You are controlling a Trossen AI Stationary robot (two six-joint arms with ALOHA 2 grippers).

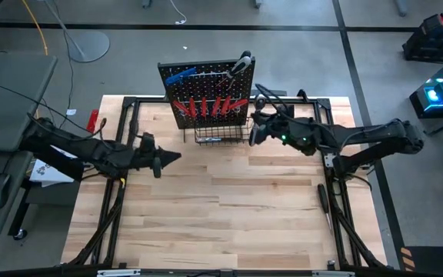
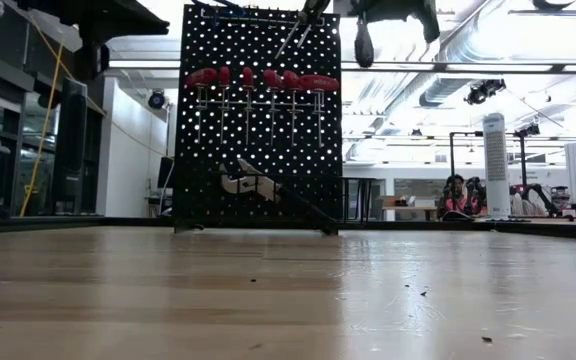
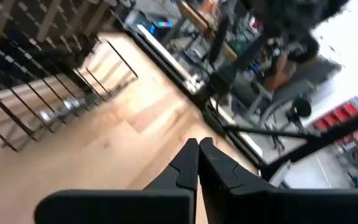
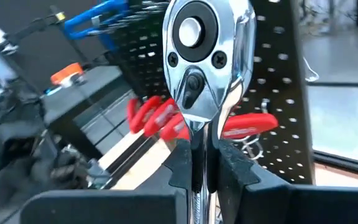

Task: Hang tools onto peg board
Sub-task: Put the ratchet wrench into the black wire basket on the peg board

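Holding the chrome ratchet point(image 4: 199, 62) in my right gripper point(image 4: 199, 163): fingers pinch its shaft, round head sticking out just past my fingertips, round button and switch lever facing the wrist camera. Beyond the ratchet head stands the peg board point(image 4: 272, 74), close ahead of my fingers. Red-handled screwdrivers point(image 4: 166, 118) hang in a row on it, behind and to either side of the ratchet neck. Blue-handled tool is farther off, up near the board's top edge.

From above, right gripper point(image 1: 254, 132) sits just beside the board's right side, next to the black wire basket point(image 1: 220, 132) at its base. Ratchet itself too small to pick out there. Another silver tool point(image 1: 239, 65) hangs at the board's top right corner.

My left gripper point(image 3: 198, 155) has its fingers pressed together, nothing between them, tips over the bare wooden table point(image 3: 104, 149). Basket wires lie ahead of those fingertips, well apart from them. In the high view the left gripper point(image 1: 169, 158) is out in front of the board's left half, away from it.

Low view: board point(image 2: 258, 120) upright at the table's far edge, red handles point(image 2: 263, 80) lined up across its upper part.
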